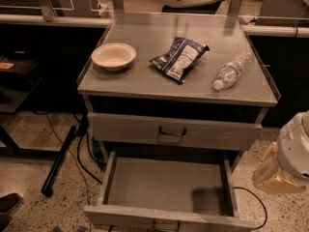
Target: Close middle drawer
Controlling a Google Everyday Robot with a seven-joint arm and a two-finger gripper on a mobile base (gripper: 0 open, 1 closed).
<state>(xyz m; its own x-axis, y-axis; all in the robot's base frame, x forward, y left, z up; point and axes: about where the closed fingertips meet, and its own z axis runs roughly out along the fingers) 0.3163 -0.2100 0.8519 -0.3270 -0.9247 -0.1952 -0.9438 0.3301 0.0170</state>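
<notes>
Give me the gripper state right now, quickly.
Gripper: low at the right edge, beside the open middle drawer; open or closed cannot be told.

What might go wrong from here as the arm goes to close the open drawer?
The gripper hangs right of the middle drawer, off its front panel, so a push might land on the side wall and skew it. A hard shove may jolt the cabinet and roll the bottle lying on its side on top.

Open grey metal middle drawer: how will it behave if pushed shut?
The open grey metal middle drawer looks empty, so probably light. Pulled far out, an off-centre push may rack it; aim near its dark loop handle. The tool sits right of it.
</notes>
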